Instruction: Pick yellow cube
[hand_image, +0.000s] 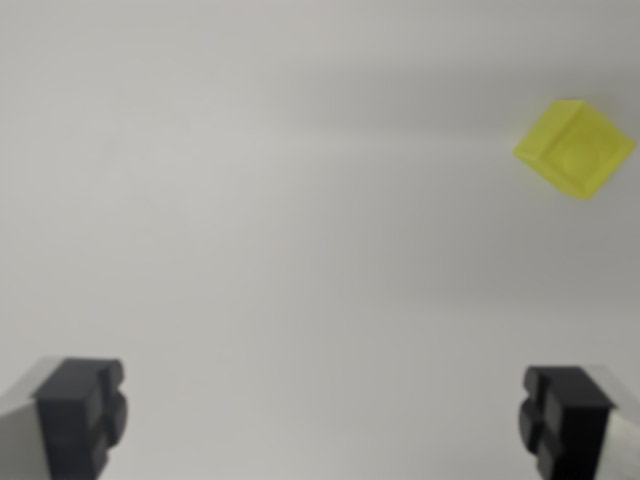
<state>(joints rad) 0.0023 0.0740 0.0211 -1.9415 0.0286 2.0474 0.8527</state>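
A small yellow cube (575, 148) lies on a plain white surface (300, 220) at the upper right of the wrist view, turned so a corner points toward me. My gripper (325, 415) is open, with its two dark fingertips (85, 410) at the bottom left and bottom right corners and nothing between them. The cube sits well above the right fingertip and outside the gap between the fingers.
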